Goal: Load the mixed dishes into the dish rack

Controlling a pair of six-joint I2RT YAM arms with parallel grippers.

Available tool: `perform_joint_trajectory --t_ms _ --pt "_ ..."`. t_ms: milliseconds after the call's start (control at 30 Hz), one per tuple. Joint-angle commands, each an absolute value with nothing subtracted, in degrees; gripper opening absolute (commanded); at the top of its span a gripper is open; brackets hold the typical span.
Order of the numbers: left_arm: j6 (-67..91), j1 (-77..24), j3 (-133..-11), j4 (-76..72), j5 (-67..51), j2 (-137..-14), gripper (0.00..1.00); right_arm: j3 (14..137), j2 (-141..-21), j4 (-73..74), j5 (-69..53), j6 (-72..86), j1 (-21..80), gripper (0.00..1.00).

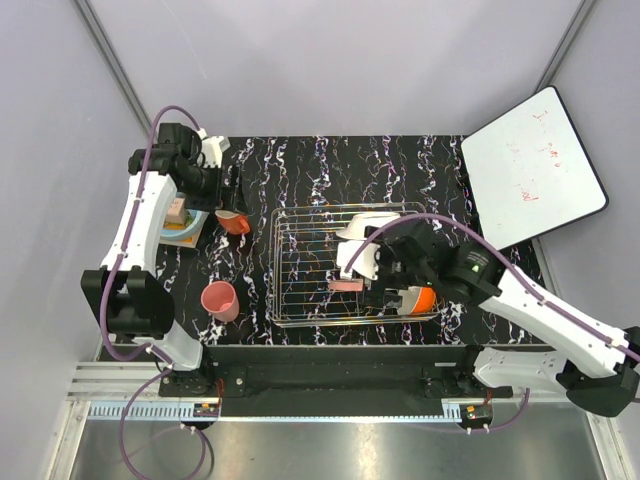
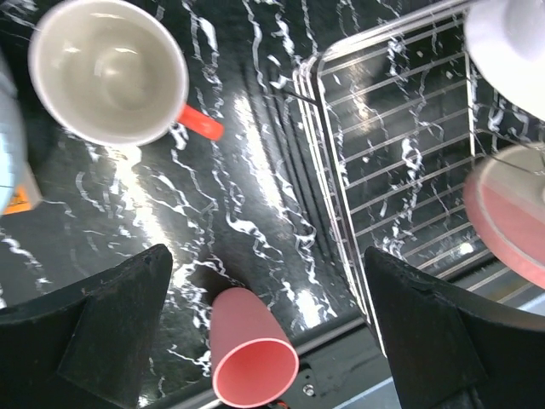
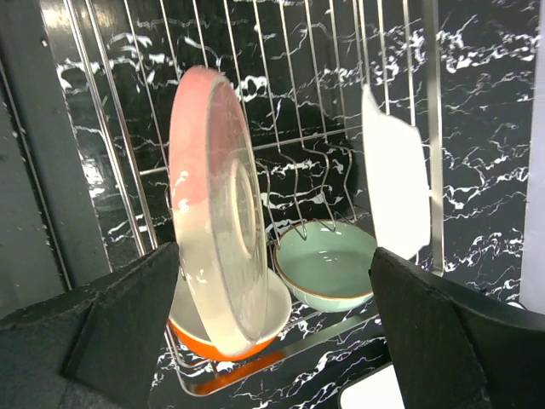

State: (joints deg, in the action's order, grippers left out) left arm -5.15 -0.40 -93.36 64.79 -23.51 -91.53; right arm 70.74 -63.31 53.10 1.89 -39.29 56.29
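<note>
The dish rack (image 1: 300, 265) sits mid-table. Inside it, the salmon-pink plate (image 3: 213, 213) stands on edge, its lower rim resting in the white-and-orange bowl (image 3: 230, 341). A pale green bowl (image 3: 328, 264) and the white plate (image 3: 392, 179) sit beside them. My right gripper (image 3: 277, 324) is open around the pink plate's upper part, with the plate close to the left finger. My left gripper (image 2: 272, 332) is open, high above the table left of the rack. Under it the orange-red mug (image 2: 111, 72) stands upright and the pink cup (image 2: 251, 349) stands near the table's front edge.
A light blue round tub (image 1: 185, 228) sits at the far left under the left arm. A white board with red scribbles (image 1: 532, 165) leans at the back right. The rack's left rim (image 2: 328, 170) runs close to the cup and mug.
</note>
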Motion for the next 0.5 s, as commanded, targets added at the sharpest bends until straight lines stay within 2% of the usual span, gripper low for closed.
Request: perform_joint_trajectory --t_ms 0,67,233,367,400,467 --pt "-5.98 -0.09 -96.85 62.05 -19.34 -91.93 0.99 75.23 -61.96 57.74 2.37 -34.11 57.22 0.99" --pt "-5.98 -0.09 -96.77 61.27 -17.85 -92.63 0.99 76.98 -62.31 57.66 3.6 -32.44 57.3 1.0" --pt "-5.8 2.72 -96.24 59.33 -17.4 -94.57 0.99 84.09 -66.69 50.19 16.87 -14.43 57.13 1.0" --pt "-6.41 2.21 -93.26 56.26 -19.95 -95.18 0.99 91.57 -72.68 46.95 11.01 -7.39 57.22 1.0" --pt "-7.55 1.5 -92.64 55.82 -19.26 -95.97 0.99 90.97 -72.95 42.5 6.03 -6.25 57.13 1.0" --pt "-8.7 -1.04 -92.11 54.5 -16.11 -96.94 0.99 86.85 -72.51 33.89 6.93 -2.14 56.87 1.0"
